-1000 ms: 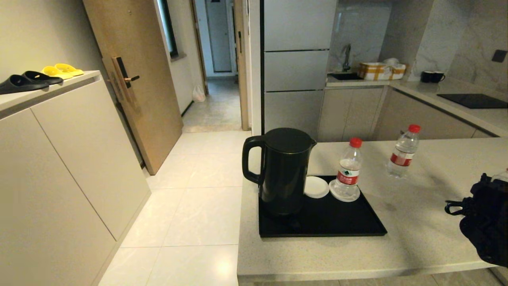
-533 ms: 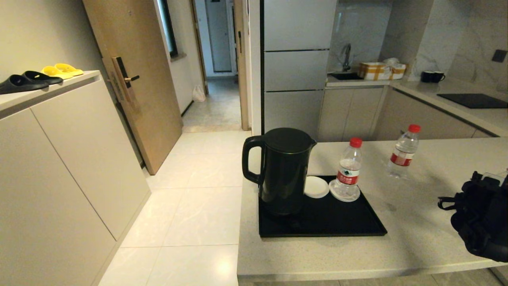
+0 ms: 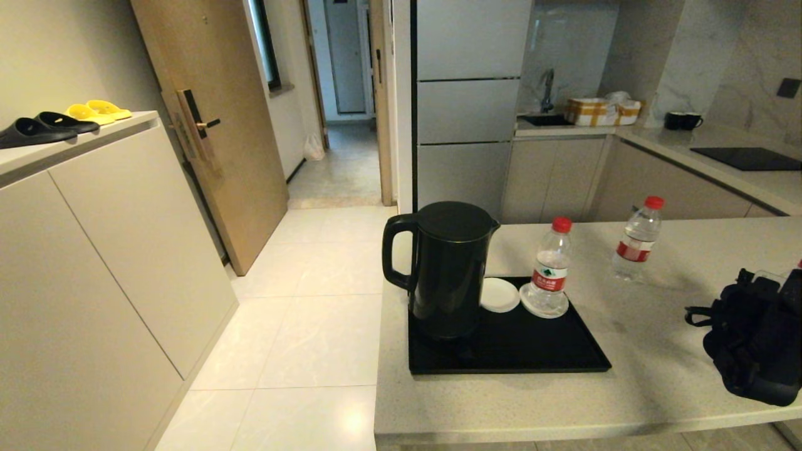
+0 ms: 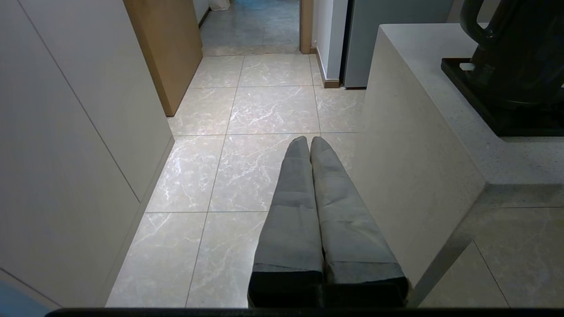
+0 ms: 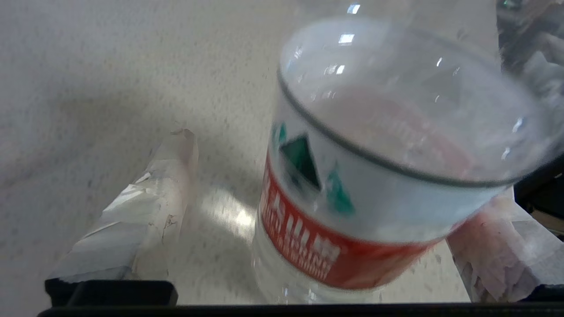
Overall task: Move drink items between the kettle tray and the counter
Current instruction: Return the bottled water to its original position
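The kettle tray [image 3: 532, 351] is a flat black rectangle with a low rim, and it lies on the counter [image 3: 645, 376], a light beige speckled stone top with a thick edge. On the tray, at about 10 o'clock from its centre, stands the black kettle [image 3: 446, 269] with its handle turned to the robot's left. Just beside the kettle is an empty white coaster [image 3: 499, 294], and next to it a second coaster carries the first bottle [image 3: 551, 269], upright, clear plastic with a red cap and a red-and-white label. The second bottle [image 3: 636, 239] of the same kind stands upright on the bare counter, at about 2 o'clock from the tray and well apart from it. The third bottle [image 5: 379, 176] is between the fingers of the right gripper [image 5: 326, 211], which is over the counter at about 3 o'clock from the tray; the label shows green triangles over a red band, and the bottle leans in the wrist view. One finger [image 5: 141, 211] is clearly apart from the bottle, so the jaws are spread and not clamped. The left gripper [image 4: 310, 145] hangs over the floor tiles beside the counter's side, its two grey fingers pressed together.
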Available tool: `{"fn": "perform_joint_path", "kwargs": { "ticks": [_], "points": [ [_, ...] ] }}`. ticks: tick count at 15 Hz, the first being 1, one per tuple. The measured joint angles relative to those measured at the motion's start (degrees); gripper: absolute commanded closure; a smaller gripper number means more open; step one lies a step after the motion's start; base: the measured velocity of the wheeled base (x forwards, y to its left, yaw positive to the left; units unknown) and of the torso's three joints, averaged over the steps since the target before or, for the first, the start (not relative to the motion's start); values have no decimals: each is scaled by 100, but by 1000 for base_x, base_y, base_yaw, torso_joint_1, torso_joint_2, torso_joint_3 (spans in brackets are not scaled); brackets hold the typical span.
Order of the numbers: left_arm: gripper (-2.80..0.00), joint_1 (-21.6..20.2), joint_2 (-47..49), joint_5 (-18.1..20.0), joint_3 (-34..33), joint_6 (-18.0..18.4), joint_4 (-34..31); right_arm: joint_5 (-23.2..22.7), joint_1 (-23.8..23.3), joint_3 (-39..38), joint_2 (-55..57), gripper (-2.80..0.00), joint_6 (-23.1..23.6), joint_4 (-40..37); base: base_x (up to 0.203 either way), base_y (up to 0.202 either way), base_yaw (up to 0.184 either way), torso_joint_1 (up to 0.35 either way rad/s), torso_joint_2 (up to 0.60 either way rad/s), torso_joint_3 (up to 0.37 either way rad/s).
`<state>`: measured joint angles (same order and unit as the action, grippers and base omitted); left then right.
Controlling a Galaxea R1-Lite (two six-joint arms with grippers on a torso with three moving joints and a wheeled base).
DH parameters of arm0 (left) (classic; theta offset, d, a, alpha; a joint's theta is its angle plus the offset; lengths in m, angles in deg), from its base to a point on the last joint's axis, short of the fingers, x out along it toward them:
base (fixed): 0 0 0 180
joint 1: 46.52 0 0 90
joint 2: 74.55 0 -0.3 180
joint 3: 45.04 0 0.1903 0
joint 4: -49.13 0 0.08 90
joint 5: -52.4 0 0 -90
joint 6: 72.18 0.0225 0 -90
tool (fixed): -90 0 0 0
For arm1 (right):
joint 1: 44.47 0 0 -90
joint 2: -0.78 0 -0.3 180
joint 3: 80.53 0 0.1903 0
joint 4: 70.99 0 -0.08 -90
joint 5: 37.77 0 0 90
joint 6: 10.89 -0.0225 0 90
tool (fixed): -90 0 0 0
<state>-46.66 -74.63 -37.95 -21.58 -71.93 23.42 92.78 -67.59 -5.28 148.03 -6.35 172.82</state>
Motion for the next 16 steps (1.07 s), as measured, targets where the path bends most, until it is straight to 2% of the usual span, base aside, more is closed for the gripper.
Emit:
{"fn": "perform_joint_path", "kwargs": {
  "ticks": [1,12,14,16],
  "points": [
    [0,0,0,-1,0,0,-2,1,-8,14,0,0,0,1,0,0,0,0,0,0],
    [0,2,0,0,0,2,0,-26,15,-280,-174,0,1,-17,0,0,0,0,0,0],
    [0,0,0,-2,0,0,0,-105,339,-773,-627,0,-147,-13,0,0,0,0,0,0],
    [0,2,0,-1,0,1,0,-166,1314,-1304,-1156,0,-300,-21,0,0,0,0,0,0]
  ]
}}
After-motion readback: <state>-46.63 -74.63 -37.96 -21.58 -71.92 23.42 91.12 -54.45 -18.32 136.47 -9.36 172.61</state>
